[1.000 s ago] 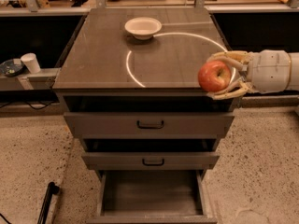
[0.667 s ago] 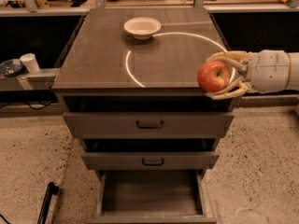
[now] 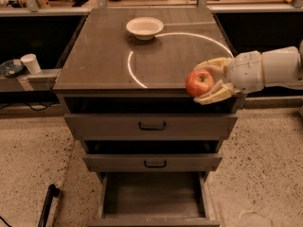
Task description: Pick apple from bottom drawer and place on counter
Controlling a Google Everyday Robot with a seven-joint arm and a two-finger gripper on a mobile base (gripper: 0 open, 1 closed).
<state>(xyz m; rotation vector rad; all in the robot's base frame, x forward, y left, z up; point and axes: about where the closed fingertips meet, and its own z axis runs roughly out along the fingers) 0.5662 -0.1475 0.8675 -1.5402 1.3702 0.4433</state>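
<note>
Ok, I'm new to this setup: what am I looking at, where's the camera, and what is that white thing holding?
One camera looks down at the front of a grey cabinet. The white tube entering from the picture's right is the robot's arm. Its end effector has several pale fingers closed around the apple, at the counter's front corner. I cannot tell whether the apple touches it. A white bowl sits at the back, beside a thin white ring. The bottom drawer is pulled out.

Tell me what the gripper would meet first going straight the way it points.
The gripper, shut on the apple, points left in view along the front of the counter. That line looks free; the white bowl sits behind it, though depth is unclear.
</note>
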